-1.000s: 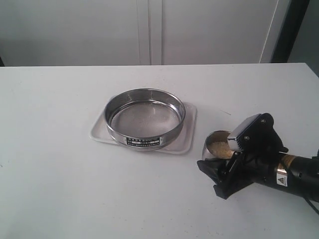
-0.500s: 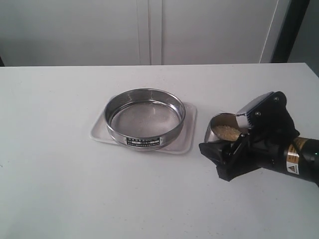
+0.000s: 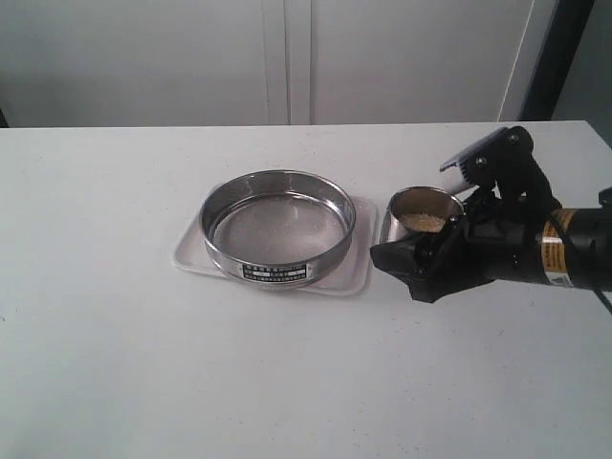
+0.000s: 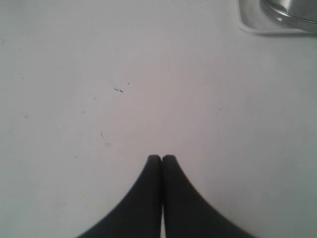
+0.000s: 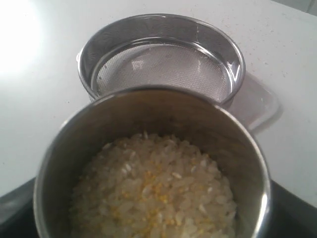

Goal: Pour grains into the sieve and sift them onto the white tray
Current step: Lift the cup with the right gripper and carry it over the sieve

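Note:
The sieve [image 3: 277, 260] is a shallow steel ring with a mesh bottom, standing on the white tray [image 3: 189, 254] at the table's middle. My right gripper [image 3: 427, 237] is shut on a small steel cup [image 3: 400, 222] and holds it upright just right of the tray. The cup [image 5: 148, 124] is filled with grains [image 5: 158, 193], pale whitish ones mixed with fine yellow ones. Past its rim lie the sieve [image 5: 163, 64], with no grains in it, and a tray corner [image 5: 262, 105]. My left gripper [image 4: 162, 158] is shut on nothing, over bare table beside a tray corner [image 4: 250, 29].
The white table runs to a back edge in front of pale cabinet doors [image 3: 287, 57]. The right arm's black body [image 3: 564, 253] reaches in from the right side. Only a bit of the sieve's wall [image 4: 292, 11] shows in the left wrist view.
The right gripper has lifted the cup of grains off the table and carried it up and back, nearer the tray. The cup now sits more level. The left gripper shows no change.

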`<state>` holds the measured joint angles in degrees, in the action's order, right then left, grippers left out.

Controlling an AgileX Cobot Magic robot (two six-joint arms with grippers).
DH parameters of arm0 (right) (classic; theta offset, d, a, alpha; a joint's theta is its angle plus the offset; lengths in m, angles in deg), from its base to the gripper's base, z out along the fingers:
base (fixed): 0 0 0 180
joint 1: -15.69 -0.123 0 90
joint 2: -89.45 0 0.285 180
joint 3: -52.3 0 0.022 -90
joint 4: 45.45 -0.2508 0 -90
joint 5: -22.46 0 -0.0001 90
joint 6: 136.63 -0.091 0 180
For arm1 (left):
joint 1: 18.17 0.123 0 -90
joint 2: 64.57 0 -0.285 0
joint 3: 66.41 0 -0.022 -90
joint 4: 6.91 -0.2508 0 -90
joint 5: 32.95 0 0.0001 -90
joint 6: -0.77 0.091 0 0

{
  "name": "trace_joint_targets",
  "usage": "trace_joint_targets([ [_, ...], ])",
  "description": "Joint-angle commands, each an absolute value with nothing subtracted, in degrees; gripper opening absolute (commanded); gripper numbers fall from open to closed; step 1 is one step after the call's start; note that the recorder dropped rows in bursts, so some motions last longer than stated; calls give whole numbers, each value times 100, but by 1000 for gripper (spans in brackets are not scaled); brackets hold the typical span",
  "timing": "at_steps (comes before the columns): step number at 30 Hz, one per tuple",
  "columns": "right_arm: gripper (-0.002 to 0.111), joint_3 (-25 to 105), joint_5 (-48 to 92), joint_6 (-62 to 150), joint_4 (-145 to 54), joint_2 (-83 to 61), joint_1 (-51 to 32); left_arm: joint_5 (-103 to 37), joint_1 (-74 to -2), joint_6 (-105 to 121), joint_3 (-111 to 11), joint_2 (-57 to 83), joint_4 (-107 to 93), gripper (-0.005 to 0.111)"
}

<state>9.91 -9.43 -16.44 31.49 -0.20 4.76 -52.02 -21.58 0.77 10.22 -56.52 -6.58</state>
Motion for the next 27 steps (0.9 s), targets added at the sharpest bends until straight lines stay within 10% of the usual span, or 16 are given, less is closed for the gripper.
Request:
trace_joint_targets([
  [1, 0, 1558, -1061, -2954, 4385, -86, 483, -5220, -2158, 77, 1081, -5678, -591, 0],
  [27, 0, 3168, -263, -4127, 5450, 501, -83, -5220, -2158, 77, 1081, -5678, -591, 0],
])
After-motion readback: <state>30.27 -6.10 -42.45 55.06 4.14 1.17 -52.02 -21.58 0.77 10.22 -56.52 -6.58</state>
